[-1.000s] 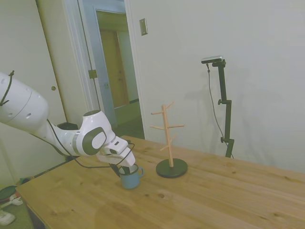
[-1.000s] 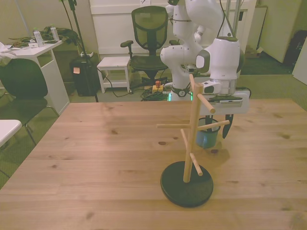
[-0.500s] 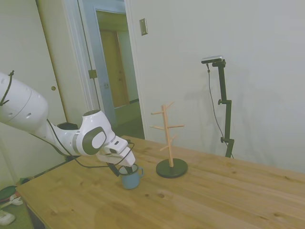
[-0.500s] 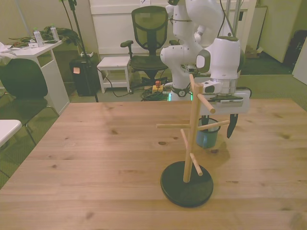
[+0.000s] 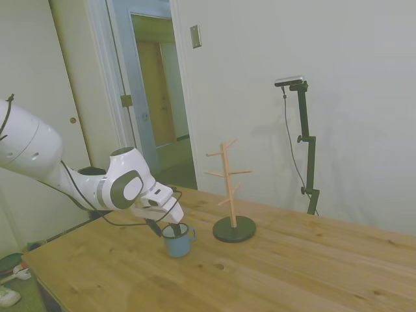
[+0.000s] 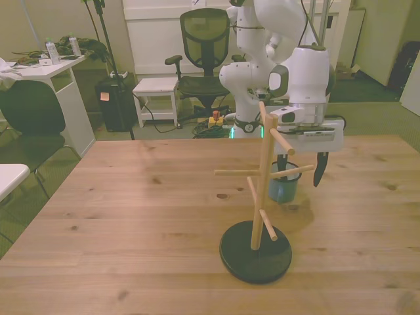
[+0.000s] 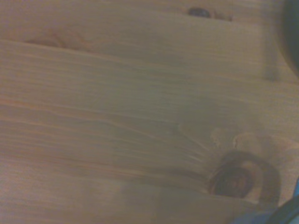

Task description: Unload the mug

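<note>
Since a second ago, the end effector [image 5: 164, 227] is lifted a bit and spread wide open, nothing gripped. A dusty-blue mug [image 5: 177, 240] with white inside and a loop handle is seen upright on the bench [image 5: 273, 273], beside the peg stand [image 5: 232, 193]. From the front, it's partly hidden behind the stand's post. The arm is angled down over the mug.

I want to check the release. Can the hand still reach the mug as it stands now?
Probably yes. The hand hangs open right above the mug, which stands upright on the table. The peg stand is off to one side, not between them.
</note>
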Tool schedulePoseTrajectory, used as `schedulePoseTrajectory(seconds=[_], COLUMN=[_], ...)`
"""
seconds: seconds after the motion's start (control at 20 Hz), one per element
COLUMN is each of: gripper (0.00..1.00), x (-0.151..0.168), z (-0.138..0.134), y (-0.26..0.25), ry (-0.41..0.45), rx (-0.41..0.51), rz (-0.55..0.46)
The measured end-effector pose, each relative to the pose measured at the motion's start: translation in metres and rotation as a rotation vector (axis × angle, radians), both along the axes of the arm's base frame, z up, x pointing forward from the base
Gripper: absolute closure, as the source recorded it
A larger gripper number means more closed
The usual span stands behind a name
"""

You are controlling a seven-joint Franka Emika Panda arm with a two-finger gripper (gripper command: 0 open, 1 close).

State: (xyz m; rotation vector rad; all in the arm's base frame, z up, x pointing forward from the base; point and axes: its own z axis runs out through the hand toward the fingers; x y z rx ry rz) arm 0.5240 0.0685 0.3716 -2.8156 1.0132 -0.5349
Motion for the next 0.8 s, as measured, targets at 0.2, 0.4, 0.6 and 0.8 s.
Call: schedulePoseTrajectory(seconds=[0.2, 0.4, 0.6, 0.8], gripper=[0.00, 0.00, 0.00, 0.00], x=[-0.015, -0.035, -0.055, -0.073], z=[0.013, 0.030, 0.049, 0.064], y=[0.000, -0.001, -0.006, -0.013], ry=[-0.056, -0.103, -0.149, -0.210], rx=[0.004, 0.005, 0.024, 0.040], rz=[0.017, 0.045, 0.070, 0.066])
